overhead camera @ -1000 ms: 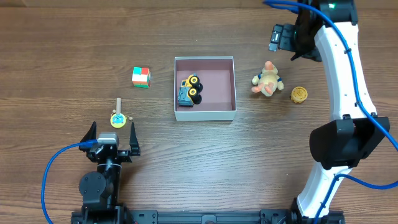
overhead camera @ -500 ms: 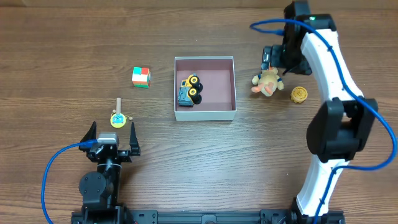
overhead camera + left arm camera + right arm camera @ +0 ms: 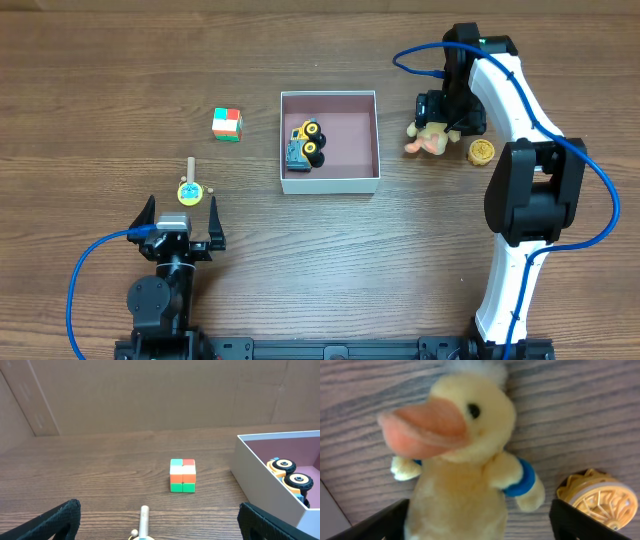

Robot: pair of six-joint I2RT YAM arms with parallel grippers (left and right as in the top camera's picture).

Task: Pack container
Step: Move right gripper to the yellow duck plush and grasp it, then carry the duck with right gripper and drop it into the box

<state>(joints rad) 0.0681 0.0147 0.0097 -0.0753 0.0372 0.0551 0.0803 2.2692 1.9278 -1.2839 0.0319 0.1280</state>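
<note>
The right arm (image 3: pixel 522 95) has white shells and black joints, the left arm (image 3: pixel 160 295) and its claw (image 3: pixel 181 211) are all black, and a blue cable (image 3: pixel 71 293) trails from each.

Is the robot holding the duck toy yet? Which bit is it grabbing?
Nothing is held yet. The right gripper is open over the plush duck, its fingers on either side of the body, not closed on it. The left gripper is open and empty.

Toy truck (image 3: pixel 305 144) in container (image 3: pixel 330 185), by its 9 o'clock wall. Cube (image 3: pixel 227 124) at container's 9 o'clock, apart. Plush duck (image 3: pixel 422 143) near at 3 o'clock; token (image 3: pixel 481 151) just beyond duck. Peg toy (image 3: pixel 190 187) at 8 o'clock.
</note>
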